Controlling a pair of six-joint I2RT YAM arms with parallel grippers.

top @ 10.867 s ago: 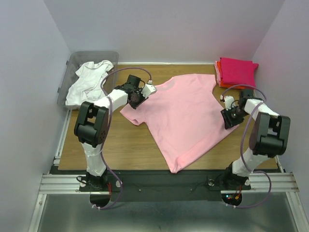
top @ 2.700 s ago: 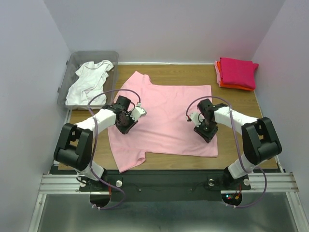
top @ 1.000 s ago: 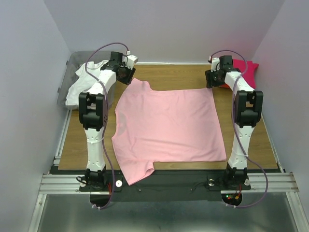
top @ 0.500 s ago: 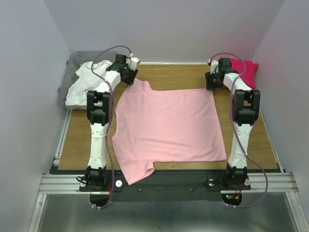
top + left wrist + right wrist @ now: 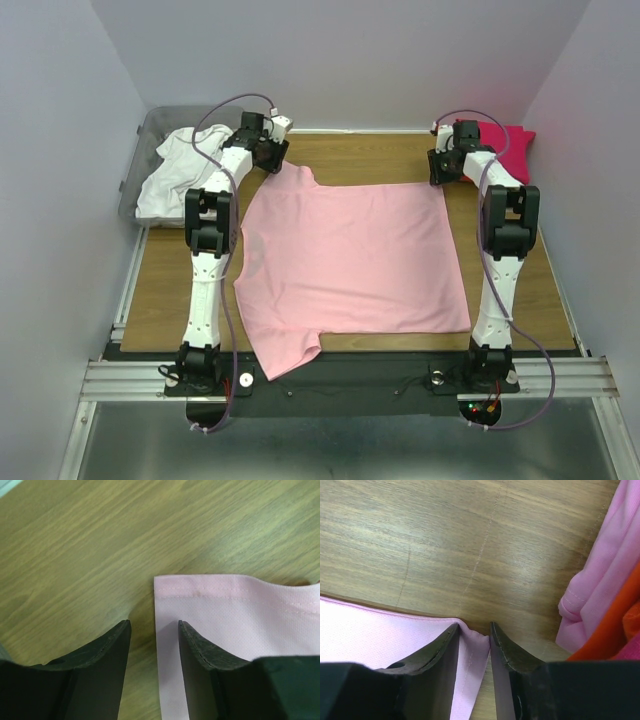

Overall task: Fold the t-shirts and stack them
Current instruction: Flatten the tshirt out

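The light pink t-shirt [image 5: 350, 255] lies spread flat on the table, one sleeve at the near left. My left gripper [image 5: 272, 155] is at its far left corner. In the left wrist view this gripper [image 5: 154, 626] is open, and the pink t-shirt's hemmed edge [image 5: 220, 610] lies on the wood between the fingers. My right gripper [image 5: 441, 170] is at the far right corner. There the gripper [image 5: 474, 627] stands slightly open with the pink t-shirt's corner [image 5: 380, 625] bunched between its fingers. The white t-shirt [image 5: 178, 168] lies crumpled in the bin. The folded stack [image 5: 497, 148] has the magenta tee on top.
The clear grey bin [image 5: 150, 125] stands at the far left corner. The folded stack's pink and orange edges [image 5: 602, 575] lie just right of my right gripper. Bare wood table [image 5: 170, 290] shows left of the shirt and along the far edge.
Since 2.7 s ago both arms have reached out to the far edge and the pink shirt now lies stretched flat. In the last second the left gripper shifted slightly right.
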